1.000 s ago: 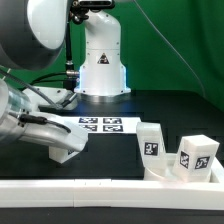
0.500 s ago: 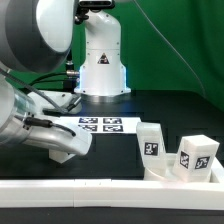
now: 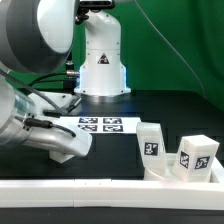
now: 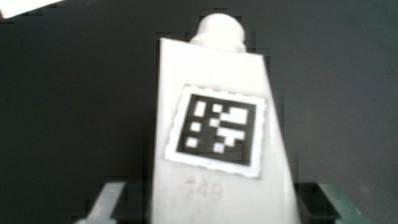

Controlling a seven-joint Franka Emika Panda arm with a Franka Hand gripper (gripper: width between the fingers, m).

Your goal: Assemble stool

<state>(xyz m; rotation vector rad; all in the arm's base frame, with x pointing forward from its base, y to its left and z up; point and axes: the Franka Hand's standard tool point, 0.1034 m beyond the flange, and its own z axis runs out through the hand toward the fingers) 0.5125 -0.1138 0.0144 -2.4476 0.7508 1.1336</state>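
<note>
My hand (image 4: 221,206) pinches a chunky white plastic block leg (image 4: 215,110), grasp step; two fitted legs (image 3: 150,141) (image 3: 196,154) at 4 o'clock; next probably needs alignment with the seat

No legible txt; only b/w square tags (image 4: 217,125) on legs (image 3: 151,150) & marker board (image 3: 100,124).

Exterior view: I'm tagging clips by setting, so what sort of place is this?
Probably a robotics lab bench: a robot arm's base behind a black table, a marker board lying on it, and a tagged stool leg held in the end effector.
</note>
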